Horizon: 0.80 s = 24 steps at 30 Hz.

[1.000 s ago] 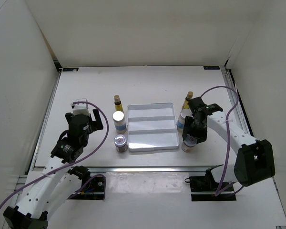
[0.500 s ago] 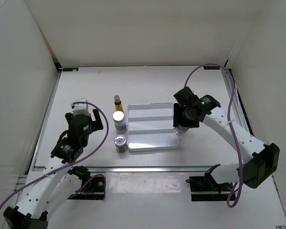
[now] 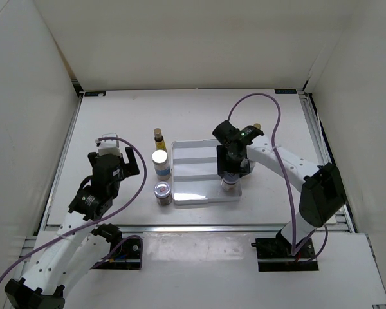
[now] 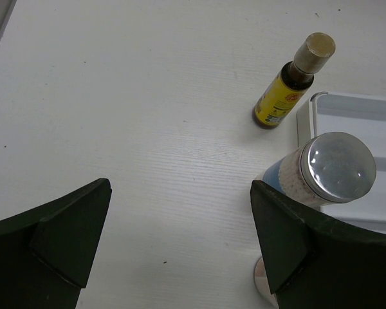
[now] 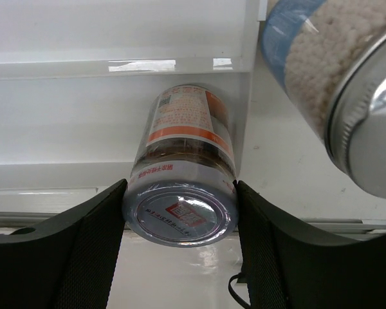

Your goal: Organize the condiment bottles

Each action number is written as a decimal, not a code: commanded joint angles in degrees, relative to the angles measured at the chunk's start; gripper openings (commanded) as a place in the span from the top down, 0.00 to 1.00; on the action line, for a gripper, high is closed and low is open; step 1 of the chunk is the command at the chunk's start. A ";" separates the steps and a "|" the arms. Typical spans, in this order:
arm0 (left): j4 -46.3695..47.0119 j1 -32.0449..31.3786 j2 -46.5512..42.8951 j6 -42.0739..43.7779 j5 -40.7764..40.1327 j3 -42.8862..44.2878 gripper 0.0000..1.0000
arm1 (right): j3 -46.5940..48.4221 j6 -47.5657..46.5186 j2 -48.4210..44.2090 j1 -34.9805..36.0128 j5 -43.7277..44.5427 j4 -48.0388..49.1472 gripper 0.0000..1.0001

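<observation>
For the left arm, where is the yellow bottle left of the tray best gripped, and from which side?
Grip the yellow bottle on its straight body, below the narrow neck and cap. It stands upright, so probably come from its left, the open side: the tray lies to its right and the white bottle stands close on its near side.

The right gripper point(image 5: 180, 222) has its two black fingers point(image 5: 83, 251) pressed against opposite sides of a dark jar point(image 5: 180, 161), just at its silvery lid. The jar carries a white and orange label with small print. It sits over a compartment of the white tray point(image 5: 64, 129), close to the tray's right-hand wall and in front of a raised ridge. Outside that wall, a white blue-labelled cylinder point(image 5: 309, 71) with a silver top stands on the table point(image 5: 276, 167).
</observation>
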 commanded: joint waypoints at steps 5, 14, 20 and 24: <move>1.25 -0.23 -0.59 0.28 1.38 -0.62 0.00 | 2.14 -0.15 -0.01 -1.07 -3.35 -0.16 0.91; 1.25 -0.76 -0.06 -0.24 7.26 -0.62 0.00 | 2.06 -0.68 1.22 -1.07 -5.19 -1.83 0.44; 1.25 -1.28 0.64 -0.77 8.60 -0.62 0.00 | 2.06 -0.68 1.22 -1.07 -5.20 -2.36 0.11; 0.72 -1.81 0.65 -0.77 7.44 -0.10 0.00 | 2.06 -1.29 1.22 -1.07 -5.20 -2.36 0.00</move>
